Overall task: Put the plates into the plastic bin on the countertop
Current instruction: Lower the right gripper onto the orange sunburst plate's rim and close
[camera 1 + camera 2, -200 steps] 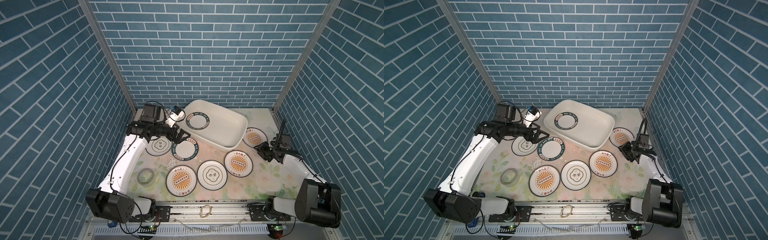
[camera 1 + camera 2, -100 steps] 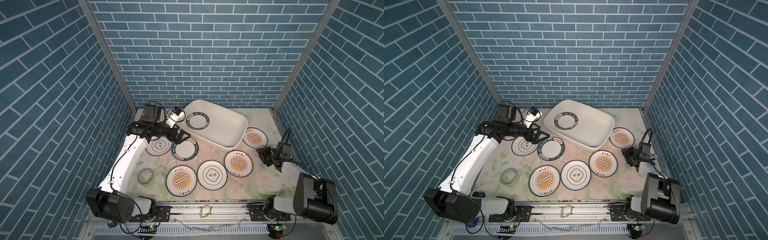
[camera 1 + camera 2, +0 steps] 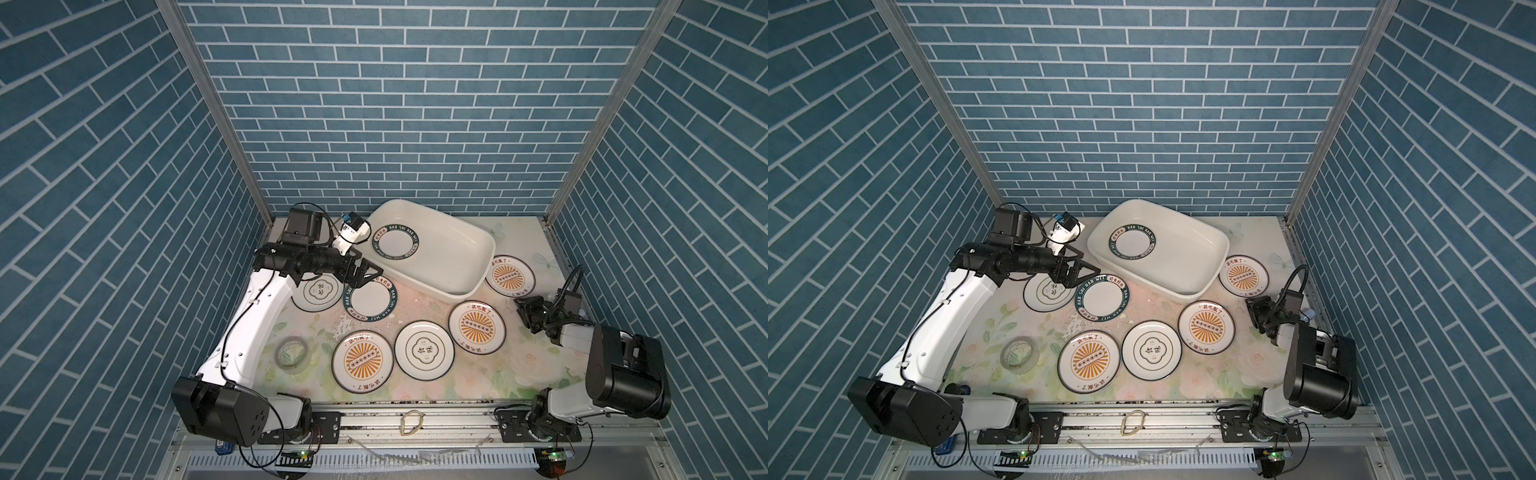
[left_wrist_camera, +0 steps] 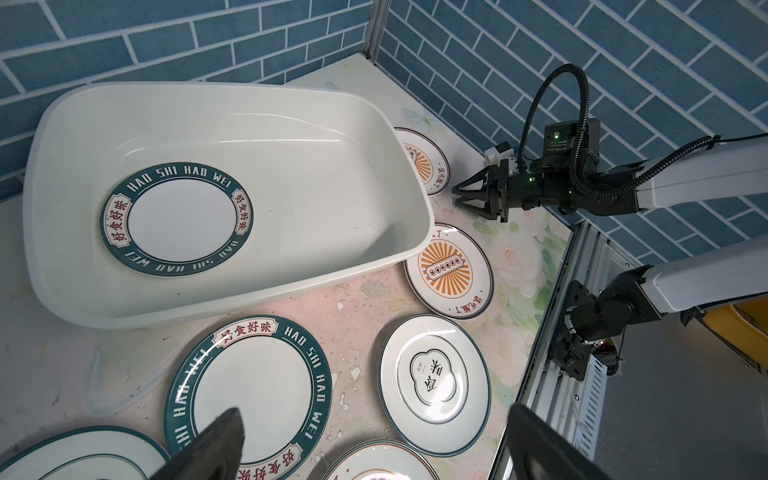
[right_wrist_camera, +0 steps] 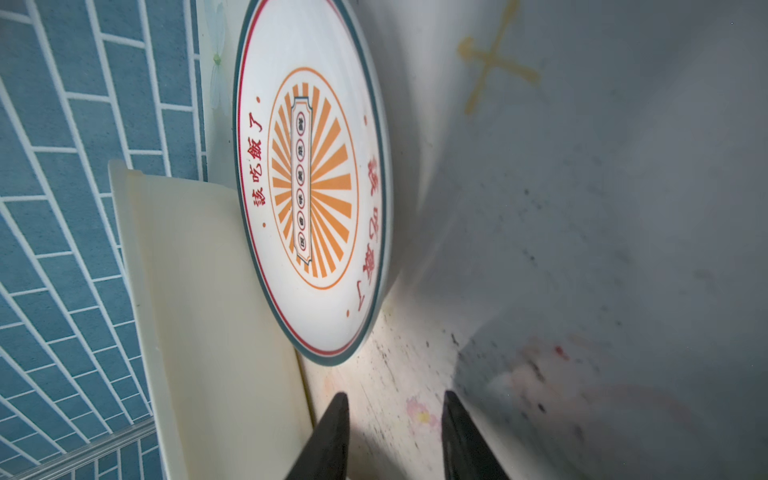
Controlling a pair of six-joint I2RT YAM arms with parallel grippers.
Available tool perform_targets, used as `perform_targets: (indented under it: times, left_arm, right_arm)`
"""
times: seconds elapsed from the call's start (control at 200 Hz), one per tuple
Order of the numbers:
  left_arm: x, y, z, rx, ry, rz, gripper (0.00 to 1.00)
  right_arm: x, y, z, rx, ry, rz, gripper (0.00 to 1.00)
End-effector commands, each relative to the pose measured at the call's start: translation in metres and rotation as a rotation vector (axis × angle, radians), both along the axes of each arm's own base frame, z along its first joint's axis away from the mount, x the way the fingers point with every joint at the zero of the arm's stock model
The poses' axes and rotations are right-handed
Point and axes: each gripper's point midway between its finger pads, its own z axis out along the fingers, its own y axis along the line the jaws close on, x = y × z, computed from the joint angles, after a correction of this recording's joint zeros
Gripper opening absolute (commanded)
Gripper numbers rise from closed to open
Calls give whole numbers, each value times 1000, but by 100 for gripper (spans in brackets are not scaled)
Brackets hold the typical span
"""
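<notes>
Right fingers (image 5: pixel 330 440) narrowly apart; arm (image 3: pixel 577 334) low, near sunburst plate (image 5: pixel 311 178)

Free: right half of the plastic bin (image 3: pixel 451 264), floor bare; a green-rimmed plate (image 3: pixel 395 244) fills the left half.
Free: scuffed strip of counter (image 3: pixel 417 309) between the bin wall and the front plates; also the front right corner.
Blocked: front row of plates (image 3: pixel 424 350), rim close to rim.
Blocked: left side, left arm (image 3: pixel 253 320) stretched over two plates; tape roll (image 3: pixel 293 352) beside it.
Tight: far sunburst plate (image 3: pixel 510 275) just beside the bin's end wall; right pincer (image 4: pixel 455 196) low near it, jaws parted.
</notes>
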Motion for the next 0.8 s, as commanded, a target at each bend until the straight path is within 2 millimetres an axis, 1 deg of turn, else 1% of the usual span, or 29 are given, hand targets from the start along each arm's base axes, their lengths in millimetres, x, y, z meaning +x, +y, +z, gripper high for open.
perform_targets:
  times: [0.0,0.195,0.39,0.53,0.665,0.795]
  left_arm:
    - [-2,-3,2,-9,-9,-16,100]
    - [-2,-3,2,-14,-7,-12,100]
    - [0,-4,2,-14,-10,-12,100]
    - [1,-3,2,-14,-4,-3,100]
    - [2,-3,1,-11,-2,-3,100]
    - [2,-3,2,-9,-7,-3,100]
  right_arm:
    - [7,-2,4,31,-33,-16,37]
    - [10,-8,-3,22,-25,-38,37]
    - [20,-10,-8,44,-38,-48,37]
    - [24,-13,-16,56,-19,-71,36]
    - [30,-17,-20,69,-13,-89,35]
    - [29,-22,-29,56,39,-105,34]
